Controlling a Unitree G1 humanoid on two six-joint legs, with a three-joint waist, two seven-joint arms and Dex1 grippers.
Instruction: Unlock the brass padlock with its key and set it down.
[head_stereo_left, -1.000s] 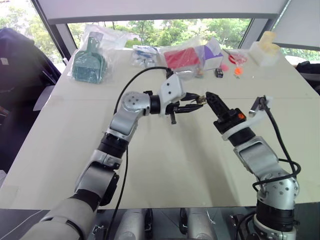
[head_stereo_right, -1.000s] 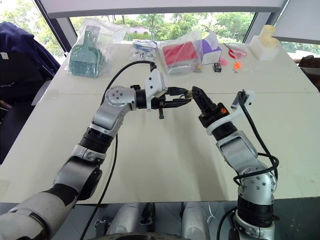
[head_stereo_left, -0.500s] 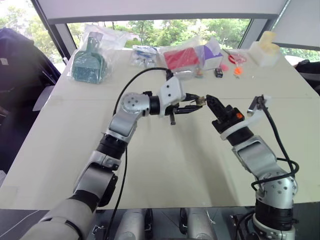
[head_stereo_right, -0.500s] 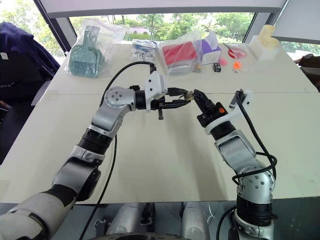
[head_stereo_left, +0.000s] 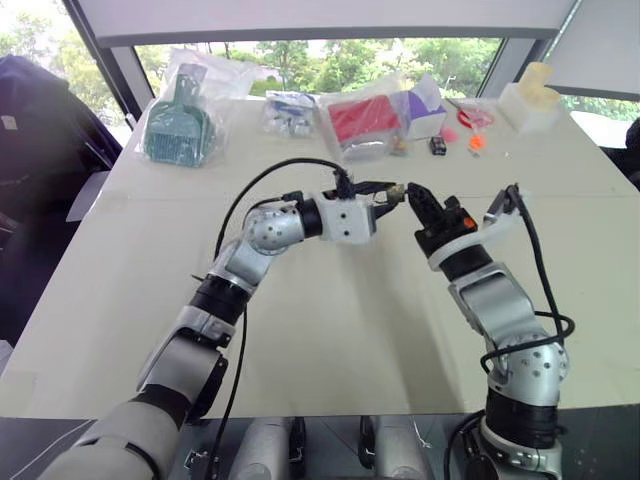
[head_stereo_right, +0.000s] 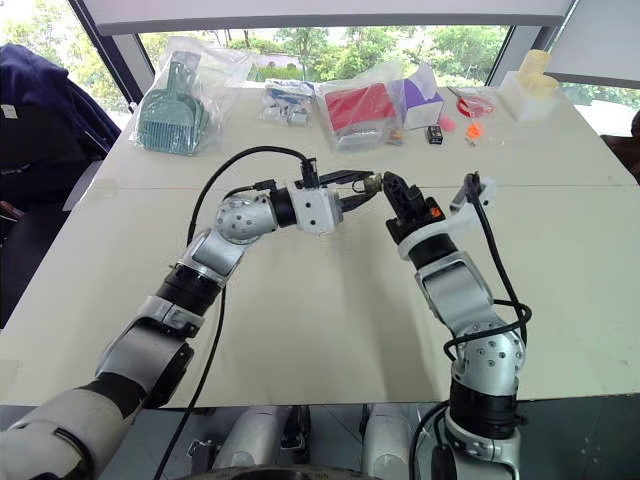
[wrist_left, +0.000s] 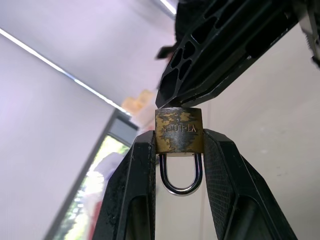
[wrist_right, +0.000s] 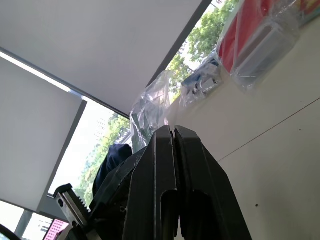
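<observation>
While the brass padlock (wrist_left: 178, 131) is clamped between the left gripper (wrist_left: 179, 150) fingers, shackle inward, its body is met by the closed right gripper (head_stereo_left: 414, 191).

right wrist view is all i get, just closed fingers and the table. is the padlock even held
Observer: Yes, the left gripper clamps the brass padlock by its body.
Operator: shackle open?
Observer: No, the shackle sits closed, pointing back between the left fingers.
Operator: where am i relative to it
Observer: The right gripper tip meets the padlock's far end, both raised over the table.
</observation>
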